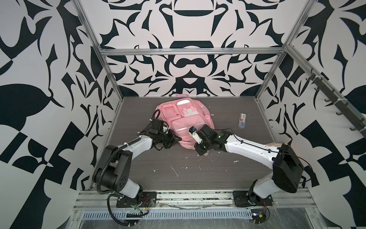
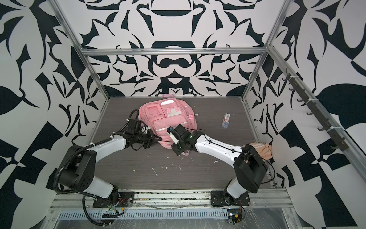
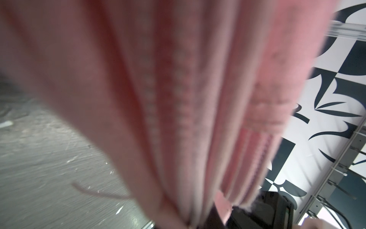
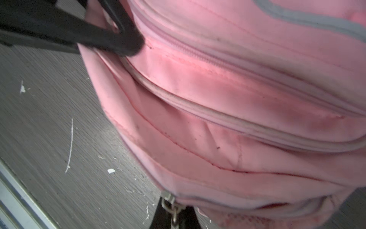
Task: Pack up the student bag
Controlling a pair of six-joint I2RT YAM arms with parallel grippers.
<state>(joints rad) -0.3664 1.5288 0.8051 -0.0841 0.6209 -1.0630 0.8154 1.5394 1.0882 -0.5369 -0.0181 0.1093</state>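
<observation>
The student bag (image 1: 184, 119) (image 2: 168, 119) is a soft pink backpack lying front-up in the middle of the dark table. My left gripper (image 1: 177, 138) (image 2: 158, 139) is at its near-left corner, shut on a fold of its fabric. In the left wrist view the pink cloth (image 3: 178, 99) bunches down into that gripper (image 3: 190, 226). Its black fingers (image 4: 118, 39) also show in the right wrist view. My right gripper (image 1: 202, 152) (image 2: 181, 151) is at the bag's near edge. It (image 4: 174, 220) is shut on a metal zip pull (image 4: 170, 204).
A small clear packet with a red label (image 1: 242, 120) (image 2: 226, 120) lies right of the bag. A beige-peach pouch (image 2: 257, 150) sits behind the right arm's elbow. White scraps (image 1: 175, 171) dot the near table. Metal frame posts (image 1: 111, 79) edge the table.
</observation>
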